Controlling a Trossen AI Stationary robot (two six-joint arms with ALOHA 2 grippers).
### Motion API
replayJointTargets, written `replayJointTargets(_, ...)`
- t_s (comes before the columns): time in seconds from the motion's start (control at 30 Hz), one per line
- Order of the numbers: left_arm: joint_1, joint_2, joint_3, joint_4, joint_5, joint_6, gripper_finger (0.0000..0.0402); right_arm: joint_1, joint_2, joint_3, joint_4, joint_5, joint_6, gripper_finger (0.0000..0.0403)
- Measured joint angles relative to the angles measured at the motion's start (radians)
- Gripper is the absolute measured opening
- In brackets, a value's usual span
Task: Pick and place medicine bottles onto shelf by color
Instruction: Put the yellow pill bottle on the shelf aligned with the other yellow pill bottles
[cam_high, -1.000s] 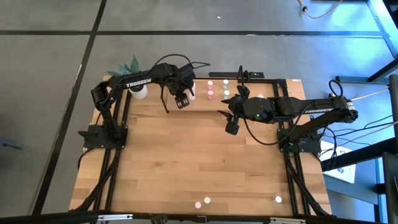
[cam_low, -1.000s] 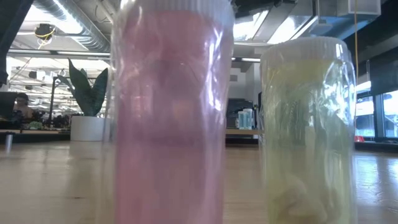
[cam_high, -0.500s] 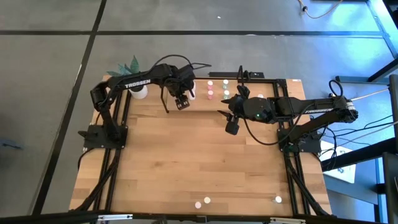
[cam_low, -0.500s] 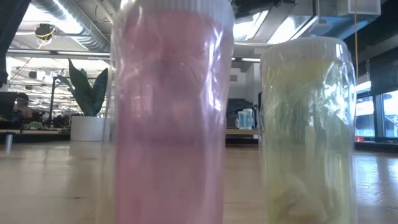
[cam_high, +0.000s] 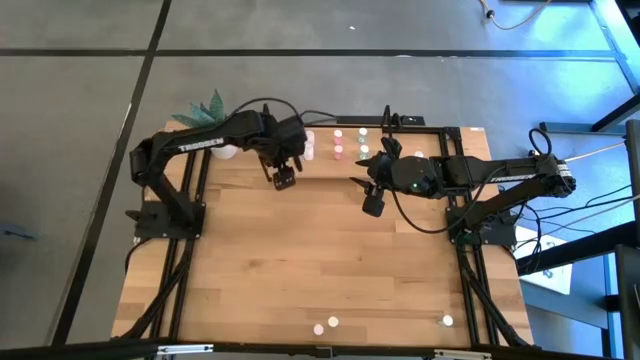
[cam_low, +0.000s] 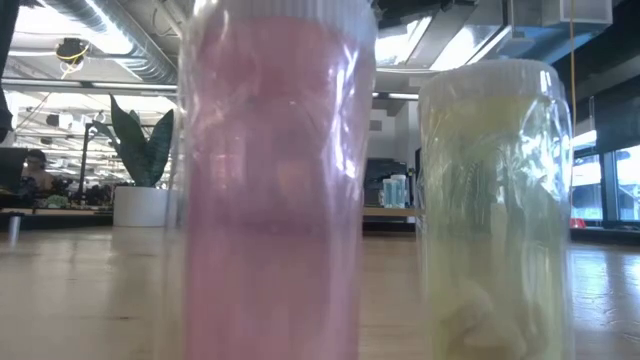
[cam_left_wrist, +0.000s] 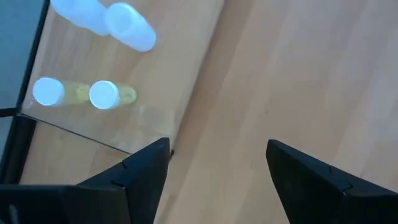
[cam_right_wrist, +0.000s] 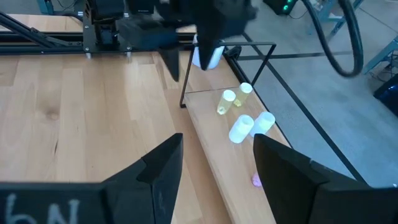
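The shelf (cam_high: 440, 142) stands along the table's far edge, its light board (cam_left_wrist: 168, 56) bearing small medicine bottles on their bases: yellowish ones (cam_left_wrist: 104, 94), white ones (cam_left_wrist: 130, 25) and pink ones (cam_high: 338, 150). My left gripper (cam_high: 284, 178) hovers open and empty over bare tabletop just in front of the shelf's left end (cam_left_wrist: 217, 180). My right gripper (cam_high: 372, 205) hangs open and empty in front of the shelf's middle (cam_right_wrist: 214, 174). More bottles (cam_high: 333, 322) stand near the front edge; two of them, pink (cam_low: 275, 180) and yellowish (cam_low: 495, 200), fill the low view.
A white plant pot with green leaves (cam_high: 222, 148) stands at the far left corner, beside the left arm. A lone bottle (cam_high: 447, 321) stands near the front right. Bare wooden tabletop (cam_high: 320, 250) lies between the grippers and the front bottles.
My left gripper has drawn back from the shelf's left end toward the table's near edge and a little to the left, rising somewhat. The bottles on the shelf stay standing where they were. My right arm has kept still.
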Motion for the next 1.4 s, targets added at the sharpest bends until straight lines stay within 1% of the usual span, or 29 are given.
replayJointTargets(0.2,-0.081,-0.082,0.0,-0.009,-0.045,-0.031,0.0262,0.0,0.0,0.0,0.0,0.0,0.0,0.0197)
replayJointTargets(0.5,-0.139,-0.206,0.001,-0.012,-0.051,-0.083,0.0262,0.0,0.0,0.0,0.0,0.0,0.0,0.0197)
replayJointTargets(0.73,-0.204,-0.272,0.001,-0.031,-0.05,-0.091,0.0262,0.0,0.0,0.0,0.0,0.0,0.0,0.0197)
replayJointTargets(0.97,-0.281,-0.309,0.0,-0.038,-0.051,-0.152,0.0262,0.0,0.0,0.0,0.002,0.0,0.0,0.0197)
replayJointTargets(1.23,-0.365,-0.331,0.0,-0.054,-0.151,-0.215,0.0262,0.0,0.0,0.0,0.01,-0.001,0.001,0.0197)
replayJointTargets(1.27,-0.372,-0.331,0.0,-0.056,-0.158,-0.216,0.0262,0.0,0.0,0.0,0.01,-0.004,0.009,0.0197)
replayJointTargets(1.33,-0.387,-0.331,0.0,-0.059,-0.169,-0.218,0.0262,0.0,0.0,0.0,0.01,-0.046,0.04,0.0197)
replayJointTargets(1.4,-0.4,-0.331,0.0,-0.068,-0.172,-0.227,0.0262,0.0,0.0,0.0,0.009,-0.14,0.018,0.0197)
